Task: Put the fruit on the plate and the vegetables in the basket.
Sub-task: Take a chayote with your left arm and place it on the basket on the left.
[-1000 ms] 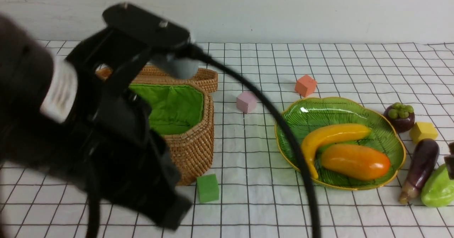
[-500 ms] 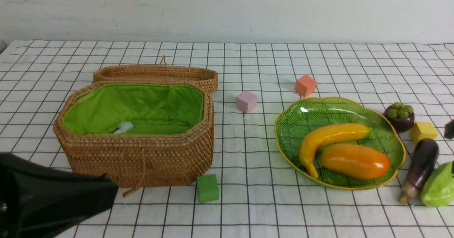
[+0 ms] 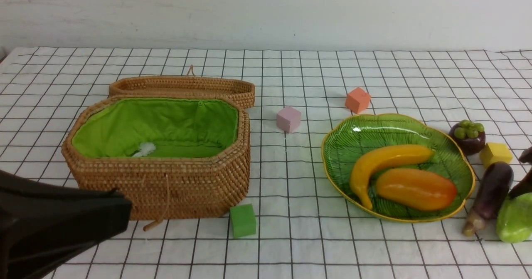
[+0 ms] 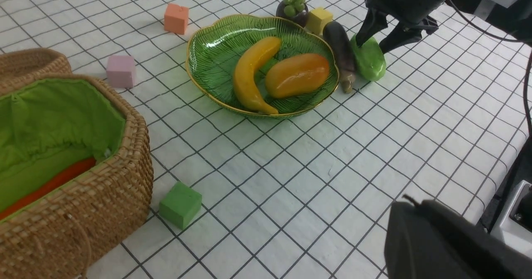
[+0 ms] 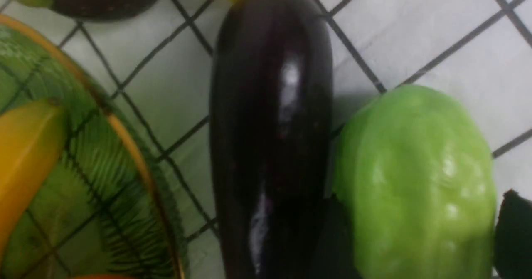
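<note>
Straddling right claw (image 4: 371, 45): spread around green ridged vegetable (image 4: 370, 60), just beside eggplant (image 4: 338, 46)
Left claw (image 4: 440, 241): shut, empty, raised above the table
Plate (image 3: 374, 133): banana (image 3: 386, 158), mango (image 3: 415, 188)
Basket (image 3: 166, 187): carrot (image 4: 54, 181) inside
Mangosteen (image 3: 467, 137): tabletop (image 3: 291, 187), beside plate

The basket (image 3: 166, 187) is rough woven wicker; its lining (image 3: 166, 125) is matt green cloth. The plate (image 3: 419, 125) looks like glossy, ribbed, translucent glass with a thin gold rim. The eggplant (image 5: 270, 125) is smooth and mirror-glossy, and the green ridged vegetable (image 5: 415, 179) is shiny and lumpy. The banana (image 3: 386, 158) and mango (image 3: 415, 189) have a smooth plastic sheen. The green cube (image 3: 243, 220) looks matt. A matt white gridded cloth covers the surface (image 3: 291, 250).
</note>
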{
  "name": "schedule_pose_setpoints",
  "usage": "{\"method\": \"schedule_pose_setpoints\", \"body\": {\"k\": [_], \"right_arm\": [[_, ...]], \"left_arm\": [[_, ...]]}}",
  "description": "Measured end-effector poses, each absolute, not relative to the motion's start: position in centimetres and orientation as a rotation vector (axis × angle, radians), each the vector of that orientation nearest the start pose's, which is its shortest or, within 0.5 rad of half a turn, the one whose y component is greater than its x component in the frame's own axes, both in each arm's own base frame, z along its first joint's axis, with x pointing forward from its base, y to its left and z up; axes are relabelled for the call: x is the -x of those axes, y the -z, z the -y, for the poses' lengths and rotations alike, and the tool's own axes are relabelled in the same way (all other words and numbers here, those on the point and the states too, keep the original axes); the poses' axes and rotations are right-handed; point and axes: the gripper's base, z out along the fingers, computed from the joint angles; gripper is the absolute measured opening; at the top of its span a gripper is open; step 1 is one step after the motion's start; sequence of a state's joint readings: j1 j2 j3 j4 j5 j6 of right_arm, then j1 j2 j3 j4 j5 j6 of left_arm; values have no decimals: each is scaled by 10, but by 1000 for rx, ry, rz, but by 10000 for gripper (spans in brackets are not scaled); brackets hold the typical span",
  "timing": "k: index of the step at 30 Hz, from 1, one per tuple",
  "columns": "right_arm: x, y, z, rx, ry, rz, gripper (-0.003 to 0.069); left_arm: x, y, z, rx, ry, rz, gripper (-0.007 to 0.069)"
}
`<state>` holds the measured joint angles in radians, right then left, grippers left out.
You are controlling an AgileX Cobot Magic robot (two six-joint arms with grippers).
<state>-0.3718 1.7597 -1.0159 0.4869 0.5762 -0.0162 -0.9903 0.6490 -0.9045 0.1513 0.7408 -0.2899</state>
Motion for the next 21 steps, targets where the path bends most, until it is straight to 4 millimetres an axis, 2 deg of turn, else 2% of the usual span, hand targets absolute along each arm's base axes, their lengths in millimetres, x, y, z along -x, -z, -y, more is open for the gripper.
{"method": "schedule_pose_setpoints", "body": {"k": [5,10,15,17,19,20,21], "right_arm": [[-324,-162,104,-940,-325,-2618,507],[-325,-161,105,-913,-304,-2638,465],[-324,-163,107,-863,-264,-2662,465],[-319,-169,107,-800,-218,-2698,465],[-312,-191,105,-758,-208,-2687,465],[-311,-194,104,-755,-212,-2690,465],[-307,-218,99,-721,-221,-2656,465]], "left_arm": [[-68,-395,87,-735,659,-1885,-13],[-68,-394,87,-736,657,-1890,-13],[-68,-393,87,-741,648,-1906,-13],[-68,-391,86,-747,635,-1921,-13],[-68,-388,84,-756,612,-1952,-13],[-68,-388,84,-756,611,-1955,-13],[-67,-387,83,-761,598,-1972,-13]]}}
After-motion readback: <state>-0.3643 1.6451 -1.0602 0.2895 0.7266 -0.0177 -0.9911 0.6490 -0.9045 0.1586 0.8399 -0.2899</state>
